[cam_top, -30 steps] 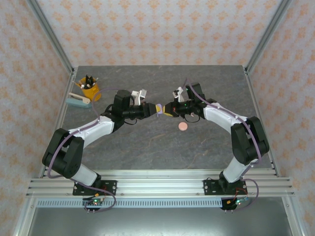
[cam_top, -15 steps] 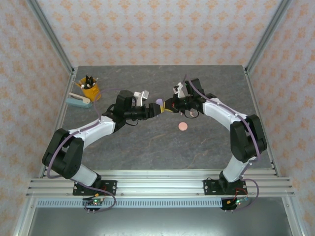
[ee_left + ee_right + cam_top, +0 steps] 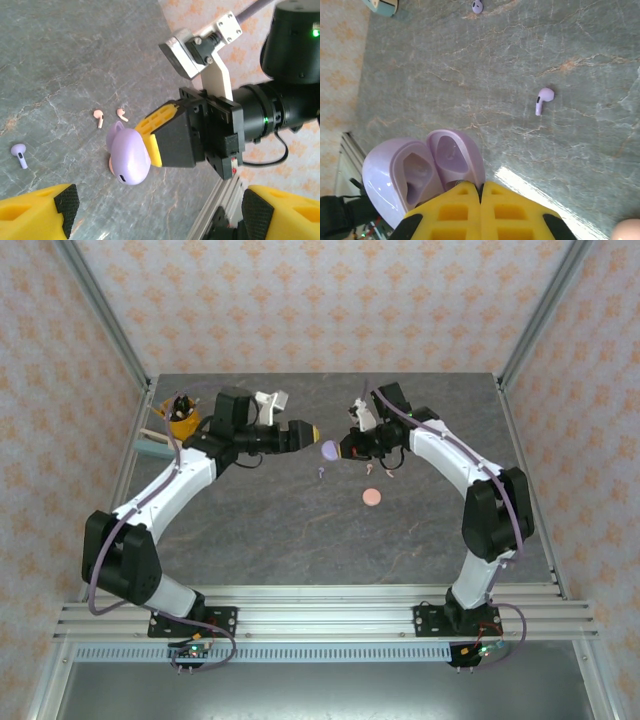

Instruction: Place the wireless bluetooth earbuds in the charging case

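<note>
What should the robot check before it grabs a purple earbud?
1. The lilac charging case is open: ok.
2. The right gripper is shut on it: ok.
3. No earbud sits inside it yet: ok.
4. The left gripper is open: ok.
5. A lilac earbud lies free on the table: ok.
6. The left gripper is lined up over that earbud: not ok.

Purple case near edge hidden behind the right claw, pink case mostly hidden behind the purple case, left claw fingertips cut off by the bottom edge below it, earbuds near it mere specks from above
</note>
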You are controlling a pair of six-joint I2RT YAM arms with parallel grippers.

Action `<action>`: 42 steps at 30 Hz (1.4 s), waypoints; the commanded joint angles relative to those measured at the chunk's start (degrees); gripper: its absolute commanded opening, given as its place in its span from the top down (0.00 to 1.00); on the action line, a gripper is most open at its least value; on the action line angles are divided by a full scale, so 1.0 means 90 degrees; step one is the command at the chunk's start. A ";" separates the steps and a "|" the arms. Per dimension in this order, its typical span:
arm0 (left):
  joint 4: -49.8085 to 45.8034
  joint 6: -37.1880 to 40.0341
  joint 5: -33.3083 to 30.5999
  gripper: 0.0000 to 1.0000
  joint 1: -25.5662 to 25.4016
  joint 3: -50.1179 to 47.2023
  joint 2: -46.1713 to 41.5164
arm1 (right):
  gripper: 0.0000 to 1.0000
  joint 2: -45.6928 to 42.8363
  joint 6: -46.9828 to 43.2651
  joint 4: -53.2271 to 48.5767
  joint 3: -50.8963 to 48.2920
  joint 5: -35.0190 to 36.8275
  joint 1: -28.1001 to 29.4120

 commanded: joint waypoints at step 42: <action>-0.4923 0.3815 0.2012 0.47 -0.0217 0.2794 0.2930 | 1.00 0.0562 -0.1931 -0.1551 0.1215 0.0199 0.0509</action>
